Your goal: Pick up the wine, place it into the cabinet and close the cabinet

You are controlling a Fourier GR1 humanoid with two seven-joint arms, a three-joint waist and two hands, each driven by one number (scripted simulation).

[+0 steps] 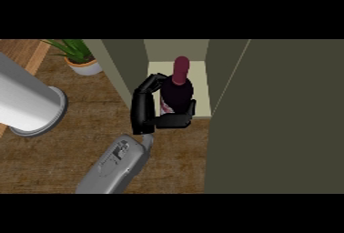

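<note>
Head view: my hand (149, 107) grips the upright wine (177, 88) at the cabinet (222, 73) mouth; shelf lies straight ahead.

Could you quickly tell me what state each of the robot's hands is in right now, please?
Left hand: fingers curled round the wine bottle, holding it at the open cabinet.
Right hand: not in view.
</note>
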